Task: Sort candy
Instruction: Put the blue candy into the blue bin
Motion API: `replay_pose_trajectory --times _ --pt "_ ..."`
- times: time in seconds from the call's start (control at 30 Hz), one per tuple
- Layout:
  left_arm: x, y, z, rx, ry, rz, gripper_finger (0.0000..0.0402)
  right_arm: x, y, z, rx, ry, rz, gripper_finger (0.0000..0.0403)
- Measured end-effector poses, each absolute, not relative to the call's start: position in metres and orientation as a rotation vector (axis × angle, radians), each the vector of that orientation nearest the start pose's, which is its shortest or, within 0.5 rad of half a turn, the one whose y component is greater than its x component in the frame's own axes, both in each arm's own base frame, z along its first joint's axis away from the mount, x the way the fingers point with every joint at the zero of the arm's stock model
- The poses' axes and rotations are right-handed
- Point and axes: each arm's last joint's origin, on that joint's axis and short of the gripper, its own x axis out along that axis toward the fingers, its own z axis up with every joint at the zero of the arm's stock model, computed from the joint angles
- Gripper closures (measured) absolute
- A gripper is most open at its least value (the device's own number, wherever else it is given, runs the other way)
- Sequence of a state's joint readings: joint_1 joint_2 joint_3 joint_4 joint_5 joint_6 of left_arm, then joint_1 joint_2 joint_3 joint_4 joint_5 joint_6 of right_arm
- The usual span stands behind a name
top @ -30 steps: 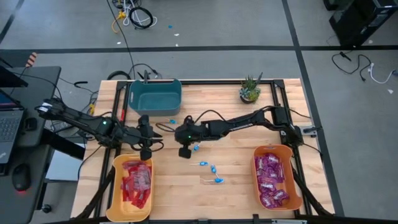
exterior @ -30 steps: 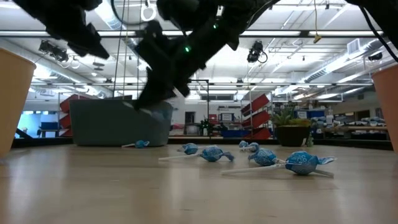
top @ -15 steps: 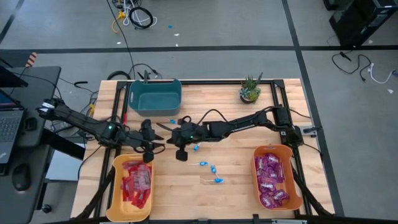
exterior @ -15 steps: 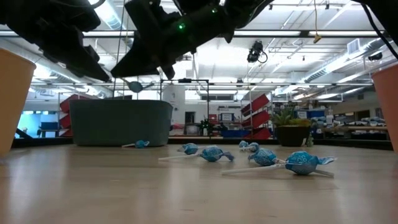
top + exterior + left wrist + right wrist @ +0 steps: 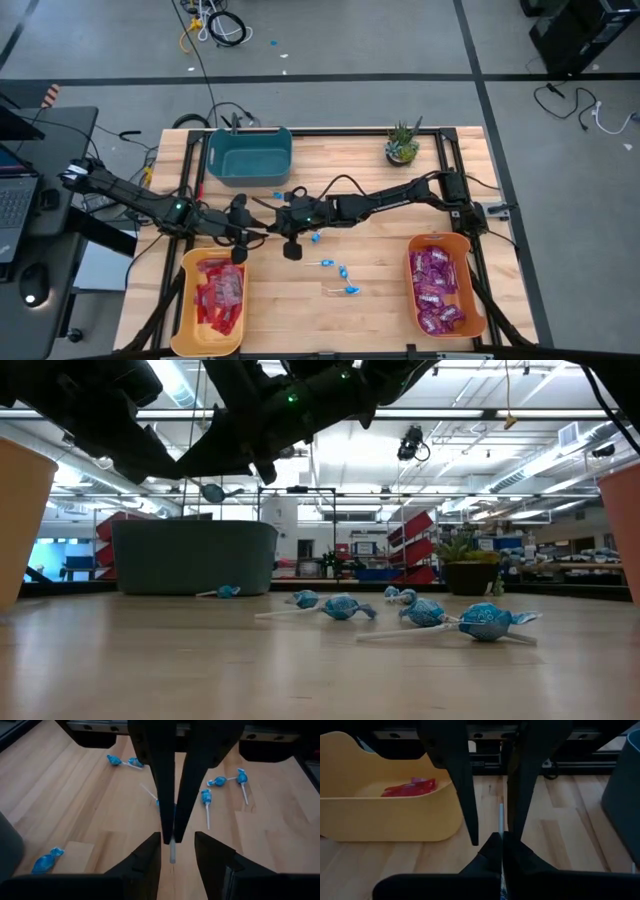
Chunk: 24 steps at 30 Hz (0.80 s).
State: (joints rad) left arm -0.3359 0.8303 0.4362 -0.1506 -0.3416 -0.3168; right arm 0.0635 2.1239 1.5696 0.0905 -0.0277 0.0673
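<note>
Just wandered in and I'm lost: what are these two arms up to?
They are sorting candy. The right claw is shut on a tiny blue lollipop on a thin white stick, held in the air. The left claw stands open around that stick, so it looks like a hand-over. More loose blue lollipops lie on the wooden table. Flat red packets fill the yellow plastic bin, shiny purple packets the orange plastic bin.

Wooden table [image 5: 370,300] with teal bin [image 5: 249,154], yellow bin, orange bin, plant [image 5: 402,145], loose blue lollipops [image 5: 345,272].
</note>
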Motion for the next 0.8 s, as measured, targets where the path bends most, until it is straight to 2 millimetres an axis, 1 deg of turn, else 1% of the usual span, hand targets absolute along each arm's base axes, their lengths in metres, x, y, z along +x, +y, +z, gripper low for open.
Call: replay_pose_trajectory --times 0.1,0.23,0.43,0.57,0.63,0.7,0.8 --pt "0.1662 -0.0478 0.2108 -0.130 0.502 0.085 0.0286 0.4840 0.0318 0.2069 0.058 0.467 0.074 0.0403" --pt "0.1660 -0.0478 0.2105 -0.131 0.507 0.081 0.0305 0.4840 0.0318 0.2069 0.052 0.467 0.076 0.0403" --pt "0.1658 -0.0482 0.2100 -0.134 0.515 0.066 0.0350 0.4839 0.0324 0.2068 0.047 0.468 0.082 0.0402" --pt "0.1655 -0.0490 0.2096 -0.141 0.527 0.037 0.0388 0.4835 0.0331 0.2061 0.048 0.476 0.090 0.0402" --pt "0.1654 -0.0493 0.2094 -0.143 0.531 0.029 0.0395 0.4833 0.0334 0.2059 0.047 0.479 0.097 0.0402" --pt "0.1653 -0.0492 0.2092 -0.143 0.533 0.028 0.0396 0.4832 0.0333 0.2055 0.054 0.484 0.099 0.0395" --pt "0.1650 -0.0490 0.2086 -0.140 0.540 0.030 0.0399 0.4827 0.0331 0.2049 0.069 0.497 0.094 0.0371"
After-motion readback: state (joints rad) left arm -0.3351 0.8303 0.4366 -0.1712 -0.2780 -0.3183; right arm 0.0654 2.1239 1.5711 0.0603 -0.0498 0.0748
